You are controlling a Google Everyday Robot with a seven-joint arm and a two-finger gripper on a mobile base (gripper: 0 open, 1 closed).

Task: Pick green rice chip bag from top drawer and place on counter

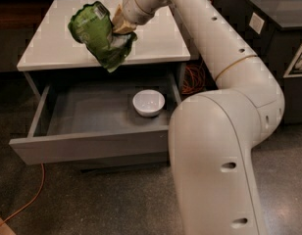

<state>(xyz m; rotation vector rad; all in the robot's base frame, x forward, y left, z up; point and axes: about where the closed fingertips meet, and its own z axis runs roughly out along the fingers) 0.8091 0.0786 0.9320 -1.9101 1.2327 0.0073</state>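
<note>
1. The claw [119, 28] is seen at the end of the white arm [224, 82], raised over the front part of the counter [156, 38].
2. The claw is closed tight on the green rice chip bag [98, 35], which is gripped by its right side.
3. The bag is held in the air, crumpled and tilted. Its lower tip hangs past the counter's front edge, above the open drawer.
4. The top drawer [92, 148] is pulled well out, and its grey inside is exposed.
5. A white bowl [148, 102] is found upright on the drawer floor, near the right wall.
6. An orange cable [192, 77] is seen on the floor right of the drawer cabinet, with a dark cabinet [283, 38] beyond it.
</note>
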